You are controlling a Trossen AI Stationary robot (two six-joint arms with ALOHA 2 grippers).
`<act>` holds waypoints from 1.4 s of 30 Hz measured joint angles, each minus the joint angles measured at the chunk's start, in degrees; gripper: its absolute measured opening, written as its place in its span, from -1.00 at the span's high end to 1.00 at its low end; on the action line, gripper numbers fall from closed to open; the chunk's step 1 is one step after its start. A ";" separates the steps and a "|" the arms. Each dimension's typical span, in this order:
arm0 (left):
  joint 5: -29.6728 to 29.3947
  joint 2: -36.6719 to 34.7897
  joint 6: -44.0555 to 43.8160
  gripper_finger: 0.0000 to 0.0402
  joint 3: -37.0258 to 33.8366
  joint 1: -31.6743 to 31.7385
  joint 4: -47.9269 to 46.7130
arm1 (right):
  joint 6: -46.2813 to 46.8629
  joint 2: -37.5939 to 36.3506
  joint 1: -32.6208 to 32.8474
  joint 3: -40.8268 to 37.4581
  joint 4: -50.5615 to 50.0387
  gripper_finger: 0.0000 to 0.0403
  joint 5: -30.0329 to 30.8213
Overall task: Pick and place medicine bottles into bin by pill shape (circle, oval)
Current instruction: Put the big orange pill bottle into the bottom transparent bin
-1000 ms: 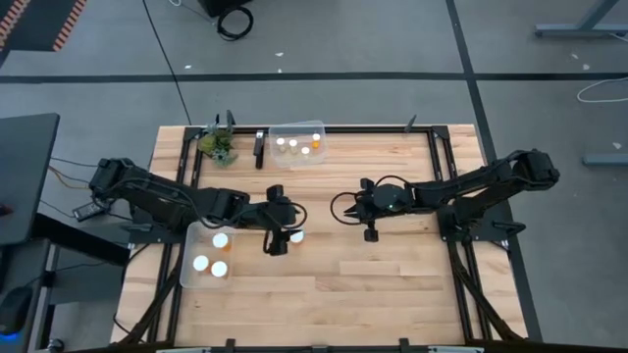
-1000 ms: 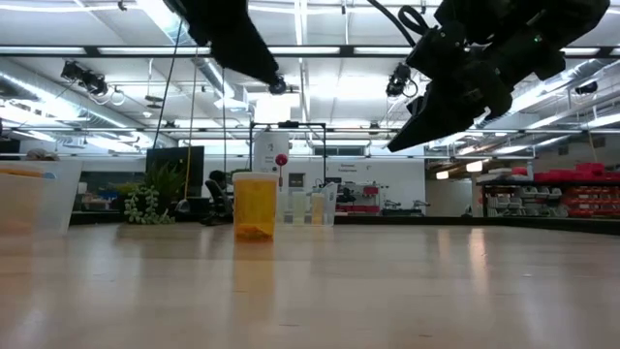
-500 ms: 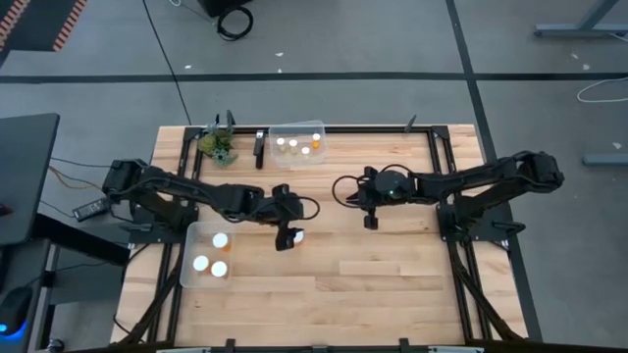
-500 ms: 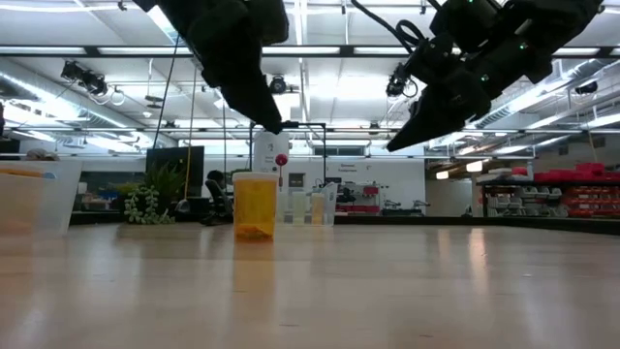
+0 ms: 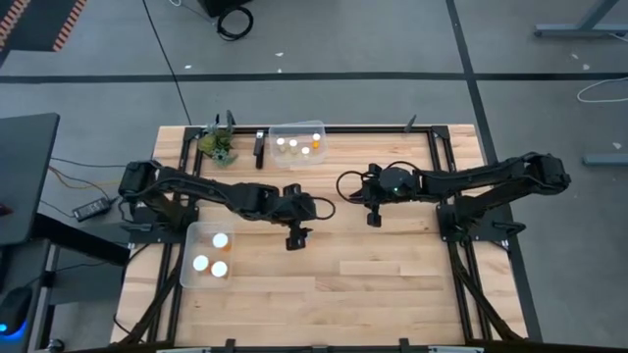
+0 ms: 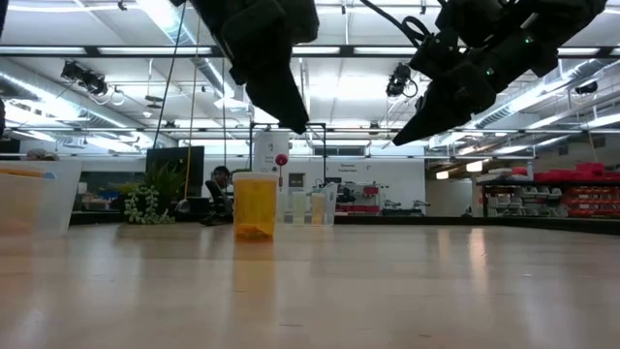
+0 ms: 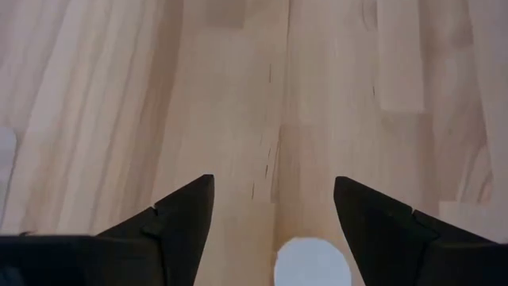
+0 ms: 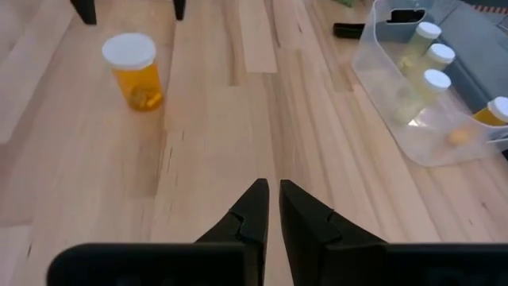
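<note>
One amber medicine bottle with a white cap [image 6: 255, 206] stands upright on the wooden table, also seen in the right wrist view [image 8: 135, 71]. My left gripper [image 5: 297, 235] hangs open above it and hides it in the high view. In the left wrist view the white cap [image 7: 312, 262] lies between the spread fingers [image 7: 272, 181]. In the low view the fingertips [image 6: 295, 121] are clear above the cap. My right gripper [image 5: 374, 218] is shut and empty, raised above the table right of centre [image 8: 274, 199].
A clear bin [image 5: 208, 253] at the near left holds three bottles. A second clear bin [image 5: 297, 144] at the far edge holds several bottles, also seen in the right wrist view [image 8: 421, 87]. A small green plant [image 5: 218, 144] stands left of it. Bare wood lies toward the near edge.
My left gripper has gone toward the table's right edge and down, coming over the standing bottle, which has stayed in place. My right gripper has drawn a little toward the far edge.
</note>
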 joint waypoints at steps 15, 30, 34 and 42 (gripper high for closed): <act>4.22 6.17 -2.58 -0.36 7.83 -1.65 -10.94 | 0.85 0.00 0.00 0.00 0.03 0.80 0.00; 3.57 7.06 -3.69 -0.36 7.81 -2.33 -13.13 | 0.77 -2.88 0.02 -3.75 0.25 0.80 0.00; 3.46 8.61 -4.76 -0.37 7.80 -2.35 -12.70 | 0.57 -5.83 0.02 -4.22 -0.95 0.80 0.00; 3.36 10.61 -4.02 -0.50 7.86 -2.54 -11.80 | 1.05 -13.14 0.02 -7.25 -2.55 0.80 0.16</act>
